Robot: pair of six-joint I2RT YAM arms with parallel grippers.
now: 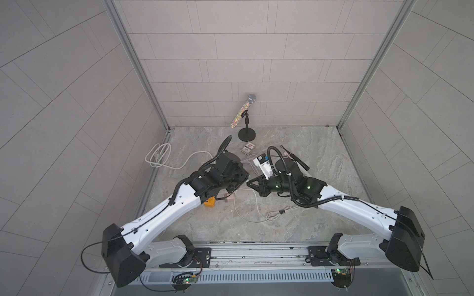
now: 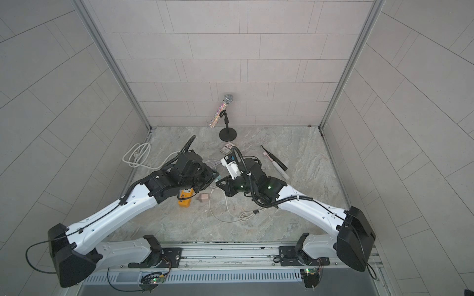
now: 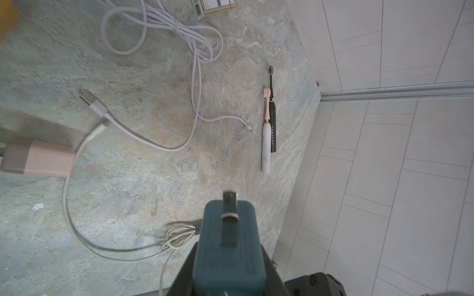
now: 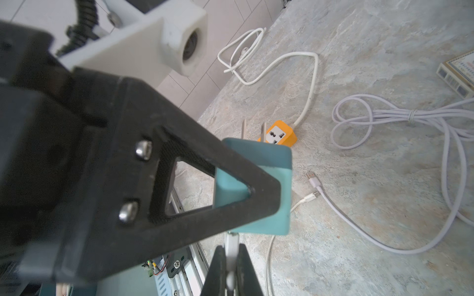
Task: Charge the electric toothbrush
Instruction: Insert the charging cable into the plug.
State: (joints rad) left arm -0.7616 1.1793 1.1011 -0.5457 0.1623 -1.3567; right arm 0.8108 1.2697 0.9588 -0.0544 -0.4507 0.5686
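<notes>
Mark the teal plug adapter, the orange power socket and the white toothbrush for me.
teal plug adapter (image 3: 247, 253): left wrist view, on its body beside the prong.
orange power socket (image 4: 279, 133): right wrist view, on its outlet face.
white toothbrush (image 3: 266, 147): left wrist view, on its handle.

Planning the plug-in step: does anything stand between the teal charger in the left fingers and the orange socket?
Nothing visible does. In the right wrist view the teal charger hangs near the orange socket, no object between them. A pink charger lies close beside the socket, low on the table.
</notes>
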